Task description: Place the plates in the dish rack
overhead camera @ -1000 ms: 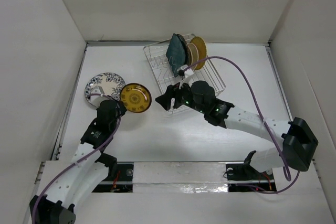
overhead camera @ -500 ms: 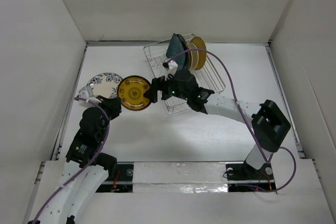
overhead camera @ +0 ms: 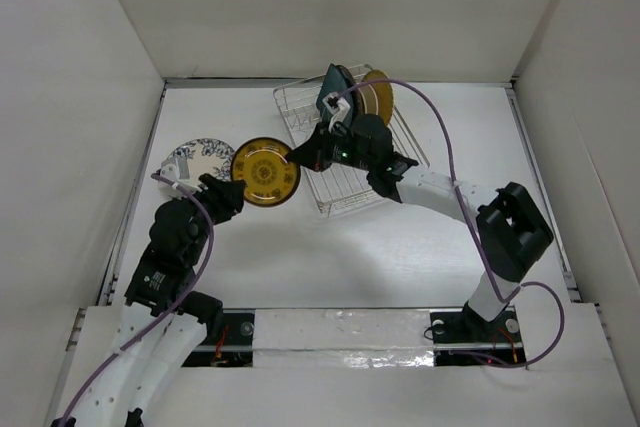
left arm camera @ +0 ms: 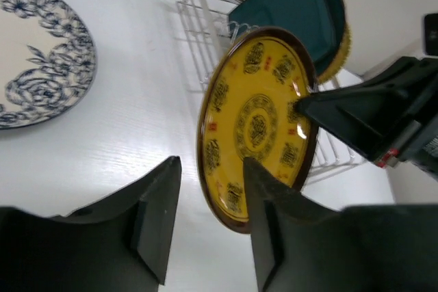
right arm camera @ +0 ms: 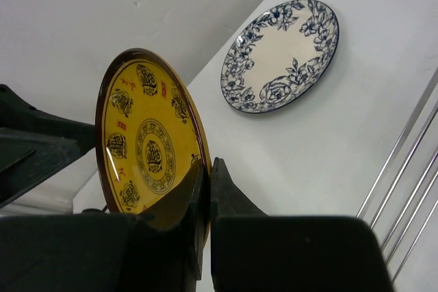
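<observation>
A round yellow patterned ceramic plate point(overhead camera: 265, 173) with a dark brown rim is held on edge above the white table point(overhead camera: 300, 267), left of centre in the overhead view, between the two arms. The right gripper point(right arm camera: 209, 169) is seen clamped on the plate's rim at the bottom centre of the right wrist view, with one finger on each face. The left gripper point(left arm camera: 211, 165) is seen with its fingers spread. The plate's lower edge lies near them, but no pad can be seen pressing on it.

The rectangular silver wire dish rack point(overhead camera: 345, 202) stands just right of the plate, in the upper centre of the overhead view. Dark teal plates point(overhead camera: 334, 89) and a golden-tan plate point(overhead camera: 380, 97) are stood upright at its far end. A blue-white floral plate point(overhead camera: 200, 159) lies flat at the left.

The yellow plate is judged stiff, glazed and slippery, moderately heavy and breakable. A pinch on the rim is the only hold offered. Held at one edge, it may be expected to swing, so it is best kept edge-on and lowered gently between the prongs.
</observation>
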Robot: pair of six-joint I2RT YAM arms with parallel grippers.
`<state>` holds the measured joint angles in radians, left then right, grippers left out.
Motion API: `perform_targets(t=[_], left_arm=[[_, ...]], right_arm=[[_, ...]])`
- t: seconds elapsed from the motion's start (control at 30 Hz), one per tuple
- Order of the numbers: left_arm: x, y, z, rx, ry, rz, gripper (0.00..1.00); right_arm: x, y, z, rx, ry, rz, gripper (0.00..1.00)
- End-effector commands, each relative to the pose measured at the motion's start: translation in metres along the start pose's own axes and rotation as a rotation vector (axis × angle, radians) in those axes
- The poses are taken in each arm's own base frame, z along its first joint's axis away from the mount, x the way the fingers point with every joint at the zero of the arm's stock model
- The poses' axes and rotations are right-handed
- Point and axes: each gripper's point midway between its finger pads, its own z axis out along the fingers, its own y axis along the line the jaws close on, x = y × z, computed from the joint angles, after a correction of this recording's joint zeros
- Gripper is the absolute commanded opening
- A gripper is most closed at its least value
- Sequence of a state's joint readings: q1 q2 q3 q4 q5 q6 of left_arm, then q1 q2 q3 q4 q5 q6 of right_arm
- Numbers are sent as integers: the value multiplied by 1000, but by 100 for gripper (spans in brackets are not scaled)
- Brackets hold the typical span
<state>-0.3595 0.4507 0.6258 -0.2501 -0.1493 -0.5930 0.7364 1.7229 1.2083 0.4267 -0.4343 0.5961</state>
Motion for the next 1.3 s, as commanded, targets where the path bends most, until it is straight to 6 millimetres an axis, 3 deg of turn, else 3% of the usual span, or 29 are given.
perform_targets(t=[0.0, 0.07, 0.1, 0.13, 0.2, 0.23, 0.3, 0.33, 0.4, 0.43, 0.47, 0.57, 0.6, 0.63, 0.73, 0.77, 0.9, 1.27], left_arm=[[-37, -37, -8, 132, -86, 64, 58], [-43, -36, -9, 121, -102, 97, 67], [-44, -33, -11, 115, -108, 125, 69], [-48, -31, -13, 100, -126, 135, 71], [-53, -26, -18, 80, -145, 164, 72], [-57, -21, -19, 55, -166, 166, 72], [-61, -17, -25, 44, -197, 167, 72], [-56, -14, -24, 44, -193, 165, 71], [-55, -17, -25, 61, -186, 163, 71], [-55, -18, -26, 70, -186, 161, 70], [-55, -19, -26, 74, -187, 162, 70], [-53, -20, -26, 82, -179, 167, 70], [-52, -20, -26, 85, -175, 168, 70], [-52, -21, -25, 87, -173, 170, 70], [-51, -19, -23, 72, -166, 170, 70], [-50, -17, -23, 64, -162, 169, 70], [-49, -15, -22, 54, -157, 168, 70], [-46, -14, -18, 44, -146, 169, 69]], right_arm=[[-45, 13, -8, -41, -109, -21, 0], [-64, 0, -11, 35, -145, -37, 0], [-86, 0, -12, 65, -181, -81, 0], [-103, -14, -16, 146, -226, -96, 0], [-114, -36, -21, 290, -230, -157, 0], [-144, -43, -29, 420, -323, -193, 0], [-144, -71, -36, 616, -281, -280, 0], [-172, -72, -47, 728, -357, -308, 0], [-165, -96, -51, 875, -291, -385, 0], [-170, -103, -58, 970, -303, -407, 0], [-184, -102, -64, 1026, -310, -427, 0], [-178, -123, -63, 1187, -232, -519, 0], [-191, -119, -65, 1209, -247, -549, 0], [-187, -131, -65, 1270, -223, -579, 0], [-195, -129, -63, 1322, -218, -620, 0], [-186, -135, -54, 1334, -191, -642, 0], [-183, -147, -48, 1380, -157, -684, 0], [-183, -153, -52, 1441, -152, -728, 0]])
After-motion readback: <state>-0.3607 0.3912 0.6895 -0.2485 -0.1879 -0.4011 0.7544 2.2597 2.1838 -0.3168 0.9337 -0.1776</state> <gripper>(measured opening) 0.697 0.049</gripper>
